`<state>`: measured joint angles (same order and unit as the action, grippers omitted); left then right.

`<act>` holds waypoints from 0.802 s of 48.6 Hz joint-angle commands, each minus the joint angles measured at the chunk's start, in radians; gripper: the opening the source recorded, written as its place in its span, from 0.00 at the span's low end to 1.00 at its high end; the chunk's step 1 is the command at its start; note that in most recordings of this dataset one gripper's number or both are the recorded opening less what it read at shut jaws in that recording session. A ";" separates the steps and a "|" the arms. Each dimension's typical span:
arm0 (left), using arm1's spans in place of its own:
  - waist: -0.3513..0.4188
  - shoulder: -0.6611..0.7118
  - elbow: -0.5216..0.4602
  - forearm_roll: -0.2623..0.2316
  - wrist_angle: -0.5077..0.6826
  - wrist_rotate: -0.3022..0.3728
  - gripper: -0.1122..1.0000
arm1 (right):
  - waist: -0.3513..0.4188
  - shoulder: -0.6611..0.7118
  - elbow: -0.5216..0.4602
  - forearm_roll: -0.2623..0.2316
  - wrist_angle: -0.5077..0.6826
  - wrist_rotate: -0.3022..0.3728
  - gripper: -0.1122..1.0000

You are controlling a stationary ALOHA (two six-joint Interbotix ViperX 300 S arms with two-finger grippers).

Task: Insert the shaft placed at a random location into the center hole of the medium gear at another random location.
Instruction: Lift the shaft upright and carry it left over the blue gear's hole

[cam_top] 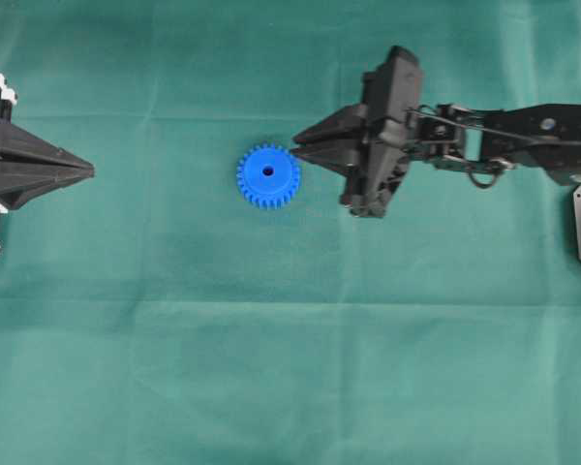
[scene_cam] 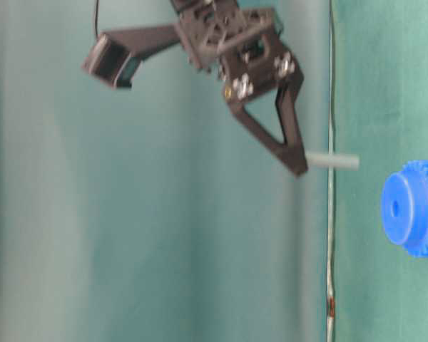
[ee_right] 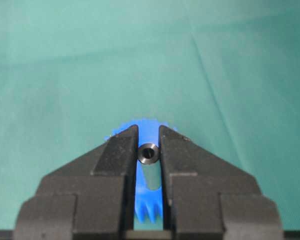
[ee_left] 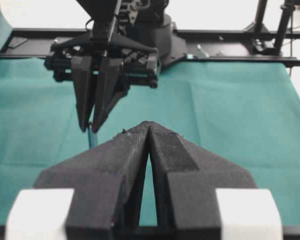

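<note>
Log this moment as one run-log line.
right claw: shut on shaft | shaft: above table, beside medium gear | center hole: empty | left claw: shut, away from gear

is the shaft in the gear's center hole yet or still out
Out. The shaft is clamped in the right claw, off the cloth and apart from the medium gear, whose center hole shows dark and empty from overhead.

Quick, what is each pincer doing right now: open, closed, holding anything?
Left pincer: closed, holding nothing.
Right pincer: closed on the thin silvery-grey metal shaft, above the bright blue toothed plastic gear.
</note>
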<state>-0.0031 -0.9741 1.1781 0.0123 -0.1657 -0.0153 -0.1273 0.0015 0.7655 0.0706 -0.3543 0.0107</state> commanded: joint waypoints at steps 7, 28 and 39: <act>0.002 0.009 -0.025 0.003 -0.008 -0.002 0.13 | 0.012 0.043 -0.100 0.002 0.005 -0.011 0.21; 0.002 0.009 -0.025 0.003 -0.005 -0.002 0.13 | 0.017 0.084 -0.130 0.003 0.006 -0.011 0.21; 0.002 0.009 -0.025 0.003 -0.005 -0.003 0.12 | 0.018 0.140 -0.132 0.012 -0.014 -0.011 0.21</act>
<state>-0.0031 -0.9725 1.1781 0.0123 -0.1641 -0.0153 -0.1089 0.1411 0.6596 0.0736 -0.3482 0.0123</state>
